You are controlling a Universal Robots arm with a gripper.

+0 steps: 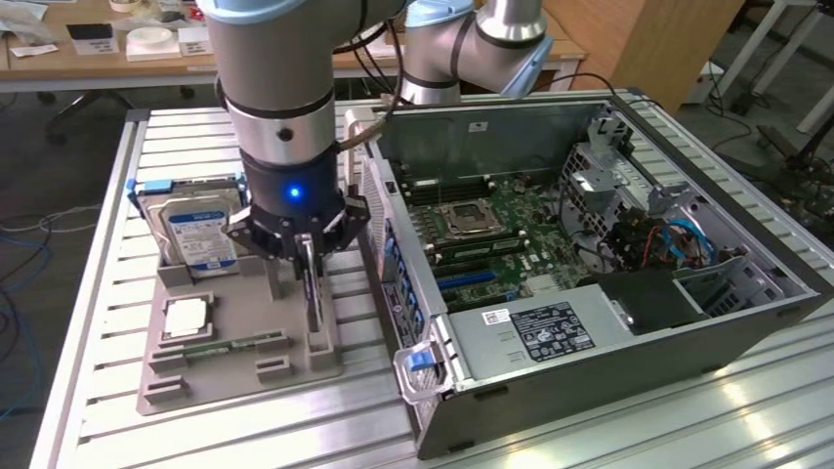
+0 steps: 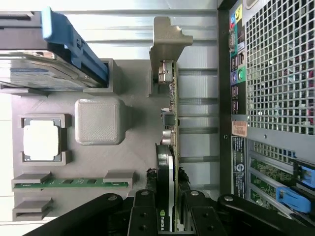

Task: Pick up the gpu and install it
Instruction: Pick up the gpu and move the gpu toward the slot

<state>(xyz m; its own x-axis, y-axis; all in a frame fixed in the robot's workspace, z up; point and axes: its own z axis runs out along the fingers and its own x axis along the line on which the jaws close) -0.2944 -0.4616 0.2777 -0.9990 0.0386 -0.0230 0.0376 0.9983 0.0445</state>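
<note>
One hand (image 1: pixel 309 259) | pinching the gpu (image 2: pixel 166 167) on both faces | gpu upright in grey tray (image 1: pixel 241 308) slot

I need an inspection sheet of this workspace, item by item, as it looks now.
surface: slatted metal table, carrying a grey holder tray and an open computer case.
job's things: graphics card standing on edge in the tray.
clutter: hard drive, processor chip, memory stick in the tray.
hand: hand closed on the graphics card.
cables: blue and red wires inside the case; loose cords on the floor.
surroundings: desks with small items behind.
</note>
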